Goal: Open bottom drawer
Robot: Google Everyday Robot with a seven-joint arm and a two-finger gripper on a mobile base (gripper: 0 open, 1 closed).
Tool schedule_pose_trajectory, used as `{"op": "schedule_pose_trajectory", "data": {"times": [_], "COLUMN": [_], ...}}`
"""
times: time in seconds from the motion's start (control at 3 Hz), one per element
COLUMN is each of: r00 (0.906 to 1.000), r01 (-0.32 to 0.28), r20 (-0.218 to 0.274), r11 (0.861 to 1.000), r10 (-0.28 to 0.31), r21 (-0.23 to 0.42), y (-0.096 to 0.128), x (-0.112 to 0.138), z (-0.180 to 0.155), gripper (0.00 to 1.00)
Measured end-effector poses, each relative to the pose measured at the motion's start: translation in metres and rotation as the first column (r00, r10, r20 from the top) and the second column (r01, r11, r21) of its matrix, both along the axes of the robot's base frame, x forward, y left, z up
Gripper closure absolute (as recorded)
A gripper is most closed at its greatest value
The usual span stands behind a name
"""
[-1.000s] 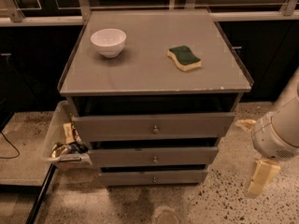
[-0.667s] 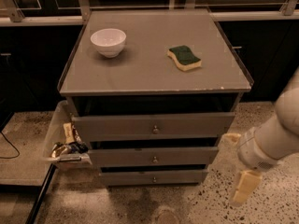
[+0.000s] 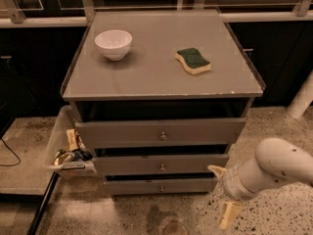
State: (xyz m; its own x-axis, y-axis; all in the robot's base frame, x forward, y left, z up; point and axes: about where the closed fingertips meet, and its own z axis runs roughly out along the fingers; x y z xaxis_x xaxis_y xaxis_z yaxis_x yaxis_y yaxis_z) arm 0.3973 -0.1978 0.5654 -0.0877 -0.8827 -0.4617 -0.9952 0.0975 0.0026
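Observation:
The bottom drawer (image 3: 146,186) is the lowest, slimmest grey front of the cabinet, with a small round metal knob (image 3: 162,188) at its centre. It sits nearly flush under the middle drawer (image 3: 132,165) and the taller top drawer (image 3: 127,133). My gripper (image 3: 223,193) hangs low at the cabinet's right side, just right of the bottom drawer's right end, above the speckled floor. It is open and empty, with one cream fingertip (image 3: 216,171) up near the drawer corner and the other (image 3: 228,214) lower down. It does not touch the knob.
A white bowl (image 3: 113,43) and a green-and-yellow sponge (image 3: 193,61) lie on the cabinet top (image 3: 161,82). A bin with snack packets (image 3: 68,153) stands against the cabinet's left side. A white pole (image 3: 301,99) stands at the right, and a cable (image 3: 10,155) lies at the left.
My arm has swung left and down, bringing the gripper from the far right to just beside the bottom drawer's right end. The drawers have not moved.

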Motion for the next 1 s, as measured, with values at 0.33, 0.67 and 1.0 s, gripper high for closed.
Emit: {"op": "schedule_pose_trajectory", "data": {"times": [0.33,0.67,1.0], "r00": [0.9982,0.9982,0.9963], "r01": [-0.016,-0.016,-0.015], "r20": [-0.057,-0.057,-0.084], "r11": [0.999,0.999,0.997], "r10": [0.018,0.018,0.021], "r21": [0.041,0.041,0.077], "y": [0.003,0.003,0.01], "x": [-0.005,-0.005,-0.004], "z": [-0.069,-0.069,-0.099], "gripper": [0.0,0.0,0.0]}}
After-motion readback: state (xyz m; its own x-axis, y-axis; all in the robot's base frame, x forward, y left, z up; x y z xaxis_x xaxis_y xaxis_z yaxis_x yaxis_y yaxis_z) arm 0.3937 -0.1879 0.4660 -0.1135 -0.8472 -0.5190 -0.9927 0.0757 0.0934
